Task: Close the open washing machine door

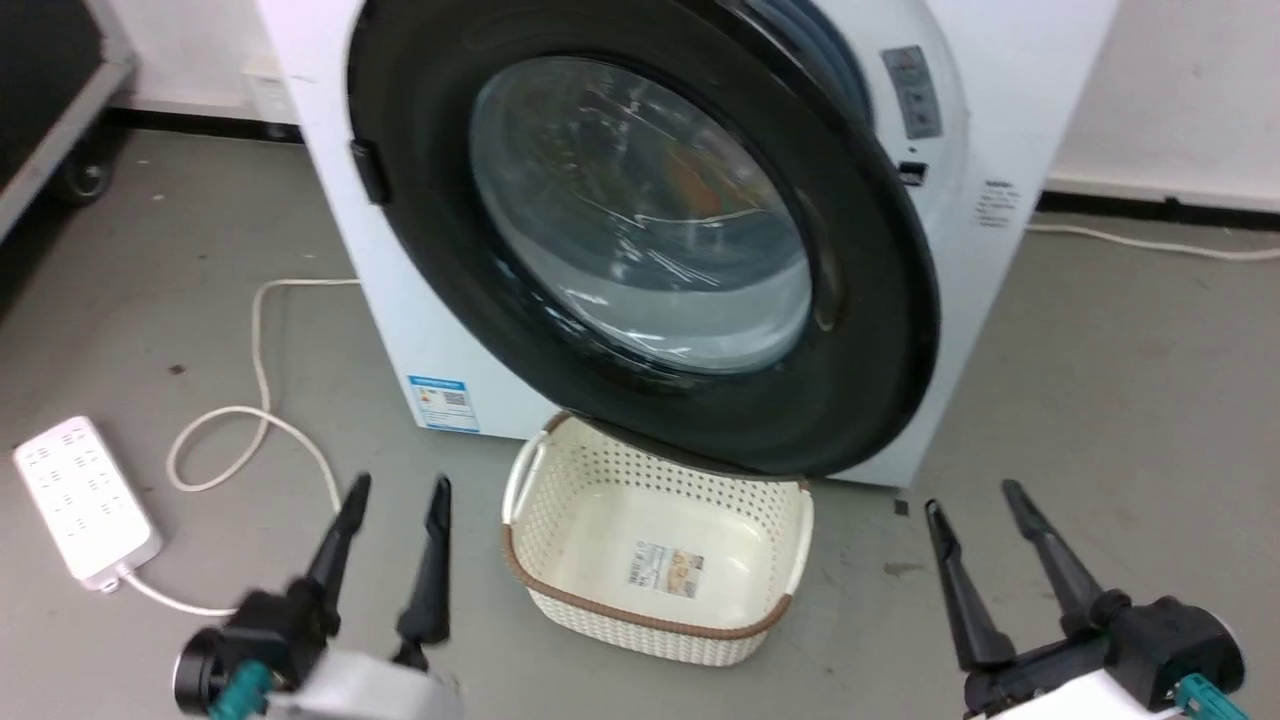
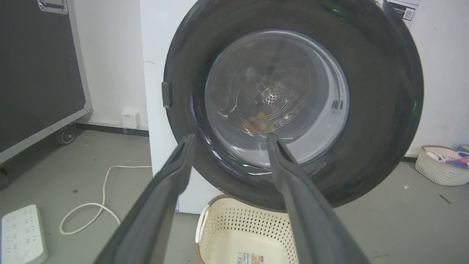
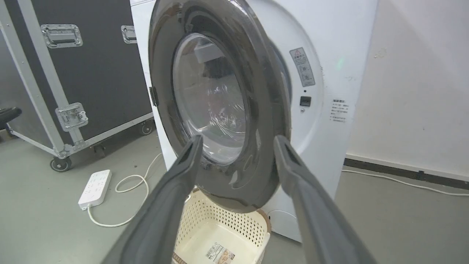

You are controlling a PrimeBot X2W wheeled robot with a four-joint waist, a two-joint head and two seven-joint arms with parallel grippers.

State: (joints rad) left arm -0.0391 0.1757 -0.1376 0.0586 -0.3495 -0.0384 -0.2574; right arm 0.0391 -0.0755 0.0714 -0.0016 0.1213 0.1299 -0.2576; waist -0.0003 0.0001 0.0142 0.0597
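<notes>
Door (image 1: 870,300) ajar on washer (image 1: 400,330), ahead of and above both fingertip pairs, untouched. Left gripper (image 1: 400,483), right gripper (image 1: 971,495): fingers spread, empty. Risks: tip skids off glossy rim; finger pinched in gap; basket (image 1: 640,625) below snags arm.

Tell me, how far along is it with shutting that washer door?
Nothing looks done yet: the washing machine door stands ajar, its right edge swung clear of the washing machine. In hand: the left tool and right tool are open, empty, short of the door. Left: push it fully shut.
</notes>
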